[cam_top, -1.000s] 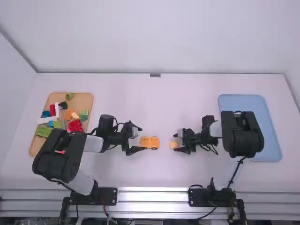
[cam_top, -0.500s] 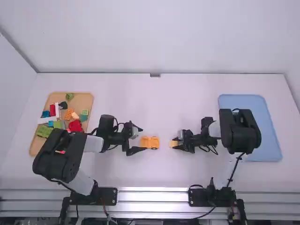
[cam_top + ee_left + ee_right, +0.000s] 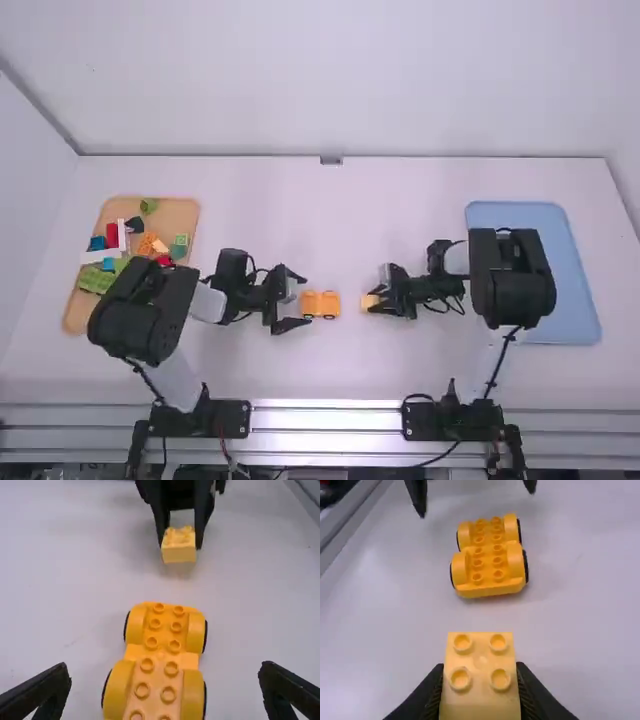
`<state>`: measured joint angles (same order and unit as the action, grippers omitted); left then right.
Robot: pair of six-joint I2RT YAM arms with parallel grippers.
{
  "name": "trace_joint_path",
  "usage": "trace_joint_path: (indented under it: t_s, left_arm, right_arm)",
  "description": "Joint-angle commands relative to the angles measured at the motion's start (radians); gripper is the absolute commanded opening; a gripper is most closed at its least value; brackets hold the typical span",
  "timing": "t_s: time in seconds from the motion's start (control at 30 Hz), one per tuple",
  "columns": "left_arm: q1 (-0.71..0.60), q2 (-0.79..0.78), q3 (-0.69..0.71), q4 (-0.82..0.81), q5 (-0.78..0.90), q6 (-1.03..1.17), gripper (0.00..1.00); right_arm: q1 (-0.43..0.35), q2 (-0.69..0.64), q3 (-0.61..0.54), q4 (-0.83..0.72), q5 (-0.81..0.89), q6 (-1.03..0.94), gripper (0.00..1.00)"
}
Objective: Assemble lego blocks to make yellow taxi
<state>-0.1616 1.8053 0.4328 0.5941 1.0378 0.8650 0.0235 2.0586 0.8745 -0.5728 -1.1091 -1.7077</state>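
Left pincer (image 3: 298, 300) released, yellow wheeled base (image 3: 159, 676) on desk (image 3: 335, 365) just beyond; right pincer (image 3: 378, 299) grasping yellow block (image 3: 480, 661).

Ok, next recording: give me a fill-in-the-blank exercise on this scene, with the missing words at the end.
The small pale-yellow plastic block is gripped by the ____ arm's jaws.
On its top, that block has ____ round studs.
The left arm's jaws are not shut but ____, near the studded orange-yellow plastic base with wheels.
The flat tray by the right arm is coloured ____.

Missing words: right; four; open; blue.
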Motion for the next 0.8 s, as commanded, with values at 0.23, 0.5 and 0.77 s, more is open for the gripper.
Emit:
trace_joint_path:
  t_s: [0.23, 0.5, 0.77]
  left_arm:
    - [-0.036, 0.105, 0.091, -0.072, 0.0, 0.089, 0.99]
    - [-0.074, 0.191, 0.234, -0.285, -0.059, 0.159, 0.91]
    - [-0.074, 0.191, 0.209, -0.275, -0.102, 0.224, 0.58]
  right_arm:
    - [0.045, -0.026, 0.089, -0.121, -0.017, -0.107, 0.25]
    - [0.043, -0.026, 0.09, -0.12, -0.055, -0.106, 0.25]
    - [0.082, -0.027, 0.104, -0.05, -0.069, -0.049, 0.25]
